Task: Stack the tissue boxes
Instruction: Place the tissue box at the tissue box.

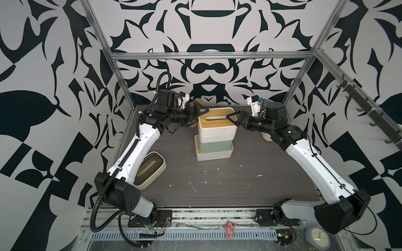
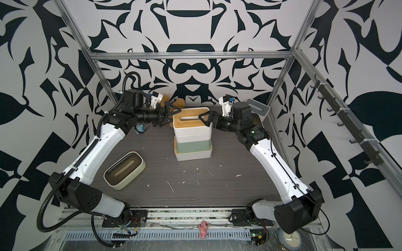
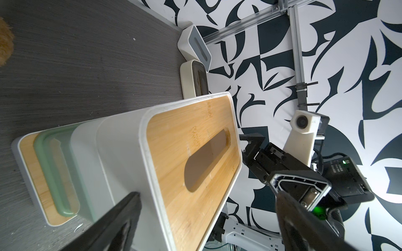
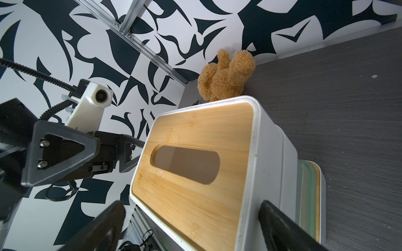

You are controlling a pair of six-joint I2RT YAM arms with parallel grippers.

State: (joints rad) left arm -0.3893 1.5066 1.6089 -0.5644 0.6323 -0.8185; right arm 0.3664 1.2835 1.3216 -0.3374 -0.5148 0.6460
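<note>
Grey desk point(image 1: 239, 178) centre: the stack of tissue boxes point(image 1: 214, 141), a bamboo-lidded box point(image 1: 214, 121) topmost. Both arms' jaws stand apart, straddling its ends, probably to square it. Cream box point(image 2: 125, 170) and grey-lidded box point(image 2: 257, 107) lie unstacked.

1. A white tissue box point(image 4: 195, 130) with a slotted bamboo lid tops the stack. A sage green box point(image 4: 304, 191) and a bamboo-lidded box point(image 4: 318, 195) show below it.
2. The right gripper point(image 4: 191, 208) spreads its fingers point(image 4: 282, 226) wide, straddling the top box's right end.
3. The left gripper point(image 4: 119, 150) faces the left end, jaws apart.
4. A brown teddy bear point(image 4: 226, 80) sits on the grey table point(image 4: 337, 97) by the far wall point(image 4: 152, 32).
</note>
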